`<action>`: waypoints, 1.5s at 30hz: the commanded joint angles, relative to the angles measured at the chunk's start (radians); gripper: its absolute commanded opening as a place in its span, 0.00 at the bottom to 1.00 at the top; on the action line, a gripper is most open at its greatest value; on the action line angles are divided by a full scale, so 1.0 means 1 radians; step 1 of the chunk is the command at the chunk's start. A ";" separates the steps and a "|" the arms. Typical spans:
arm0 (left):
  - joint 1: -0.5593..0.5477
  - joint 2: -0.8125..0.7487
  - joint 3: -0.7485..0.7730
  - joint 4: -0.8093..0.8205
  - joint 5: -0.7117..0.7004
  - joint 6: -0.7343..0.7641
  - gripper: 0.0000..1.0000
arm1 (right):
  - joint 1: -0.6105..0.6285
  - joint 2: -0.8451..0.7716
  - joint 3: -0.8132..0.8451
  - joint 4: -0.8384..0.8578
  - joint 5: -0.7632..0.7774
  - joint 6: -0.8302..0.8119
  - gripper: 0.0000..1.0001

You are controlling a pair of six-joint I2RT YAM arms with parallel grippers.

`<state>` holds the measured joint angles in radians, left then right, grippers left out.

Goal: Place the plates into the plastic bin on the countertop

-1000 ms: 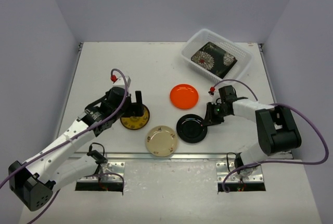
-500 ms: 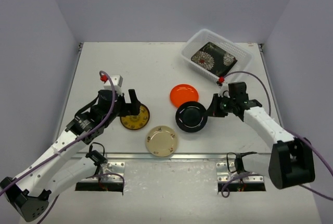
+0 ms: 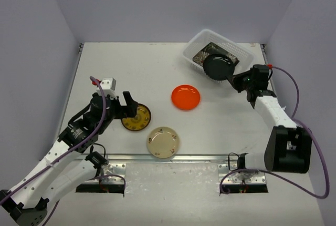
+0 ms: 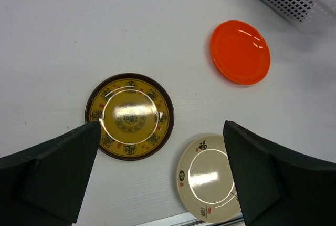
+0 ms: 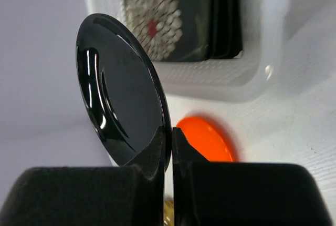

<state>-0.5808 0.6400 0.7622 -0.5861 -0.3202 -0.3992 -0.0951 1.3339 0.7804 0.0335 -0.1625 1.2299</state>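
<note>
Black plate (image 3: 219, 67) pinched by its rim between the right gripper (image 5: 171, 136) fingers, jaws closed down to the plate's thickness. Held tilted, straight out ahead of those jaws, over the near corner of the plastic bin (image 3: 195, 42). From overhead, hides part of what lies in the bin: the far side of a floral square plate (image 3: 202, 55) peeps out past it. From the right wrist, more on show: a white flower with a red centre, and dark edges stacked at that plate's side, number impossible to make out. Orange plate (image 5: 205, 139) there half hidden behind the finger, just below the black one. Right arm stretched far forward, wrist turned in toward the bin. Left arm reaching diagonally forward, wrist bent down over the countertop (image 3: 131, 68). Left gripper (image 4: 161, 126) spread wide, nothing in it. Brown-yellow plate (image 4: 129, 116) just ahead of its left finger, flat and untouched. Cream plate (image 4: 210, 177) between the jaws, close to the right finger, right edge hidden behind it. Bin wall clipped at the far corner of the left wrist view.
</note>
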 commanded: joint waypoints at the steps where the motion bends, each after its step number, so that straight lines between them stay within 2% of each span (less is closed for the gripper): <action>1: -0.003 -0.016 -0.006 0.047 -0.008 0.002 1.00 | 0.024 0.147 0.229 -0.022 0.250 0.285 0.00; 2: -0.004 -0.016 -0.006 0.046 -0.007 0.002 1.00 | 0.026 0.177 0.273 -0.109 0.278 0.328 0.00; 4: -0.002 -0.017 -0.006 0.049 0.002 0.005 1.00 | 0.063 0.221 0.326 -0.174 0.422 0.377 0.00; 8: -0.003 -0.019 -0.006 0.052 0.009 0.007 1.00 | 0.108 0.244 0.310 -0.084 0.556 0.388 0.00; 14: -0.002 -0.035 -0.008 0.052 0.004 0.005 1.00 | 0.158 0.307 0.267 0.054 0.600 0.484 0.00; 21: -0.012 -0.054 -0.011 0.052 0.005 0.003 1.00 | 0.169 0.424 0.379 -0.006 0.625 0.473 0.01; 23: -0.021 -0.059 -0.012 0.054 0.003 0.003 1.00 | 0.169 0.477 0.419 -0.053 0.604 0.470 0.13; 25: -0.027 -0.065 -0.012 0.053 -0.001 0.002 1.00 | 0.166 0.501 0.424 -0.046 0.586 0.464 0.15; 26: -0.030 -0.068 -0.012 0.052 -0.003 0.002 1.00 | 0.165 0.512 0.425 -0.028 0.572 0.448 0.22; 27: -0.032 -0.070 -0.012 0.052 -0.005 0.002 1.00 | 0.164 0.522 0.430 -0.010 0.560 0.424 0.33; 28: -0.036 -0.072 -0.012 0.051 -0.006 0.001 1.00 | 0.163 0.529 0.443 -0.007 0.550 0.391 0.52; 29: -0.041 -0.076 -0.012 0.051 -0.008 0.000 1.00 | 0.163 0.535 0.464 -0.003 0.524 0.343 0.77; 31: -0.046 -0.080 -0.014 0.052 -0.011 -0.001 1.00 | 0.163 0.537 0.494 0.013 0.483 0.263 0.98; 34: -0.049 -0.080 -0.014 0.052 -0.013 -0.001 1.00 | 0.165 0.514 0.507 0.043 0.367 0.165 0.99; 38: -0.048 -0.075 -0.014 0.052 -0.013 -0.001 1.00 | 0.171 0.479 0.618 -0.210 0.245 0.080 0.99; 39: -0.048 -0.074 -0.013 0.052 -0.014 -0.002 1.00 | 0.184 0.453 0.613 -0.224 0.224 0.032 0.99; 41: -0.048 -0.072 -0.012 0.051 -0.019 -0.003 1.00 | 0.217 0.387 0.582 -0.207 0.182 -0.076 0.99; 45: -0.048 -0.084 -0.006 0.039 -0.048 -0.012 1.00 | 0.314 0.181 0.421 -0.079 0.071 -0.397 0.99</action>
<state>-0.6224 0.5648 0.7513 -0.5768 -0.3302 -0.4011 0.1178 1.7429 1.2878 -0.1231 0.0554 1.1846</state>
